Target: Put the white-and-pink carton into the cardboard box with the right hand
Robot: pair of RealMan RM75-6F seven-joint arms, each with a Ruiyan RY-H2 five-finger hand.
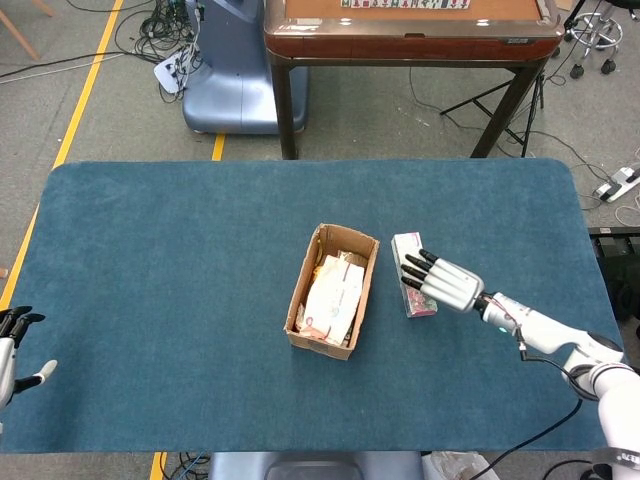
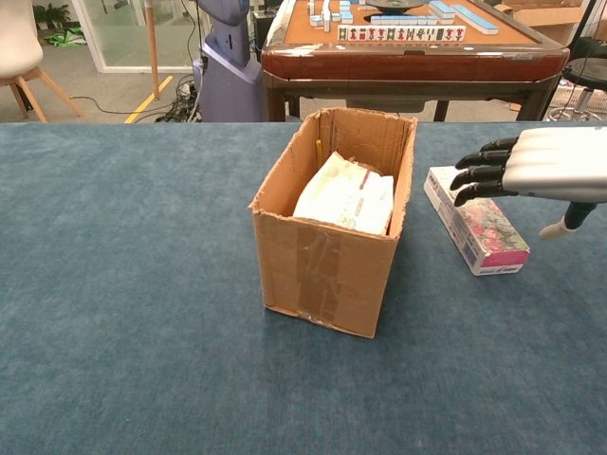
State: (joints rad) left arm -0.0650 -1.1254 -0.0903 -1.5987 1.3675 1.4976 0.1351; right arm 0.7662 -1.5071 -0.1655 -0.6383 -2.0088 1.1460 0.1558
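On the blue worktop (image 1: 150, 260), the white-and-pink carton (image 2: 474, 220) lies flat just right of the open cardboard box (image 2: 327, 246). Right hand (image 2: 531, 167) hovers over the carton, fingers extended and apart, holding nothing. Left hand (image 1: 12, 345) hovers open above the worktop's near-left edge.

Blue table (image 1: 180, 260); cardboard box (image 1: 331, 291); carton (image 2: 474, 220)

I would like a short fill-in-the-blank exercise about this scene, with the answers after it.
1. The right hand hovers above the white-and-pink ____.
2. The carton lies on the ____ table.
3. The cardboard box already holds a white ____.
4. The left hand holds ____.

Missing words: carton; blue; packet; nothing
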